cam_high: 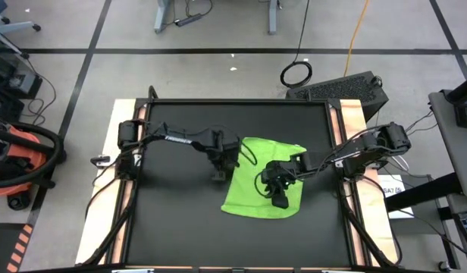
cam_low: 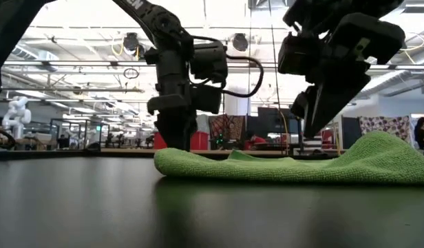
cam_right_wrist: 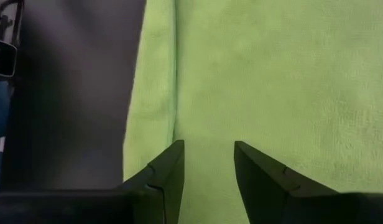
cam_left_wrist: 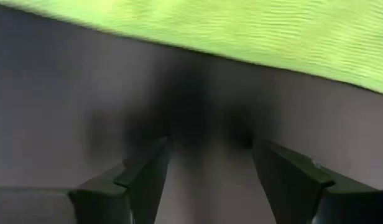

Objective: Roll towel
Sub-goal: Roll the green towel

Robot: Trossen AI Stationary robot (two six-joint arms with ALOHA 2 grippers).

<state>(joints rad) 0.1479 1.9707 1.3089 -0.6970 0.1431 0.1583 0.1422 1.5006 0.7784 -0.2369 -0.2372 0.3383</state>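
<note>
Towel (cam_low: pixel 288 165) far edge hidden, left tool (cam_left_wrist: pixel 207 180) blurred, fingers apart

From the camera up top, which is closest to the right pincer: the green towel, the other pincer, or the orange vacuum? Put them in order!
1. The towel: right under the right pincer.
2. The left pincer: next, by the towel's left edge.
3. The orange vacuum: farthest, off the table's left side.

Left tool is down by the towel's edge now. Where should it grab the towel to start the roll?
Probably the towel's left edge, which lies flat on the black mat just ahead of the open left tool. Come from the left, low, and pinch that thin edge. The open right tool hovers over the towel's middle.
</note>
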